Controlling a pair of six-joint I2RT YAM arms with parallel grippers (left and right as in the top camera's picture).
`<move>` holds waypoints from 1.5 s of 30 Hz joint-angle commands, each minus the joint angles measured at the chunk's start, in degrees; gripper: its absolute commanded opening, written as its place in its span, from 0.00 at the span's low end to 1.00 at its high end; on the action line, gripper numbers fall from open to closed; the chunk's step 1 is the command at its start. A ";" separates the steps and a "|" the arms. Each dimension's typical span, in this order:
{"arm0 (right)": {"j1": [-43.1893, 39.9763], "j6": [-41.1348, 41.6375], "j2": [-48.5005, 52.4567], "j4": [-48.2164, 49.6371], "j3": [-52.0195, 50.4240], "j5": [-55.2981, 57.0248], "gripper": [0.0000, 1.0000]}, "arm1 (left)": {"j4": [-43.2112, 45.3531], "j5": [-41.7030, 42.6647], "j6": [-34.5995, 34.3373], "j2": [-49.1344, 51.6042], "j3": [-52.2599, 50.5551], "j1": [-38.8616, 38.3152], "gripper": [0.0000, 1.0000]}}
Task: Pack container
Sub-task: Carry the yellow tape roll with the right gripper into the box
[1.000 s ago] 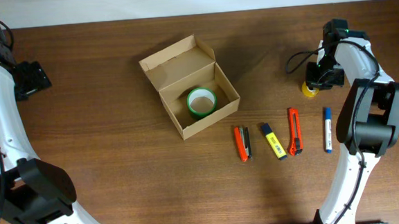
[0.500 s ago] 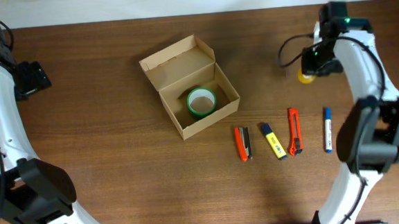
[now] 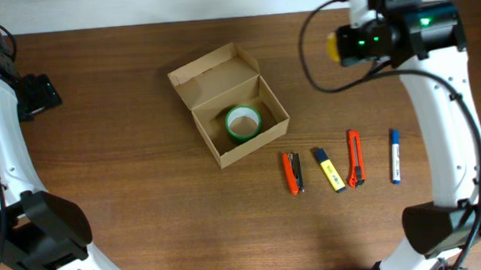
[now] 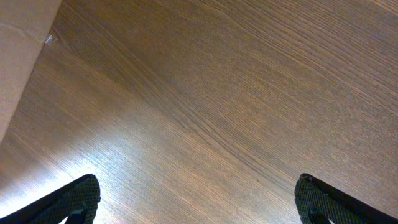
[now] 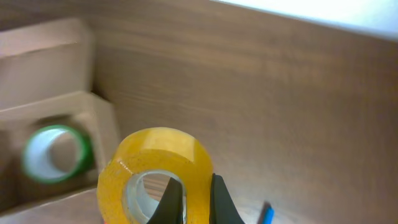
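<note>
Container sits open near mid-table in the overhead view, flap lid folded back, with a green tape roll inside. The right gripper, near the far edge and well right of it, pinches a yellow tape roll. The left gripper is far off to the left. In the left wrist view, its fingers are spread wide over bare wood. In the right wrist view, the fingers clamp the yellow tape roll's wall, with the container at lower left.

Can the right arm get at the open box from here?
Probably yes: the container stands open, and only bare table lies between it and the right gripper, shut on the yellow tape roll.
</note>
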 commanded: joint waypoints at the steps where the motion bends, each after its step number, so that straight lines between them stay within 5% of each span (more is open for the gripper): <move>1: 4.85 -5.46 -1.40 -0.48 2.25 -0.13 0.04 | -0.07 -0.42 0.92 -1.38 -0.20 -0.07 1.00; 15: 18.40 -14.86 4.07 -2.14 2.19 -0.15 0.04 | -0.07 -0.42 0.92 -1.40 -0.20 -0.07 1.00; 45: 19.61 -12.68 27.19 0.46 2.03 -9.11 0.04 | -0.07 -0.42 0.92 -1.38 -0.20 -0.07 1.00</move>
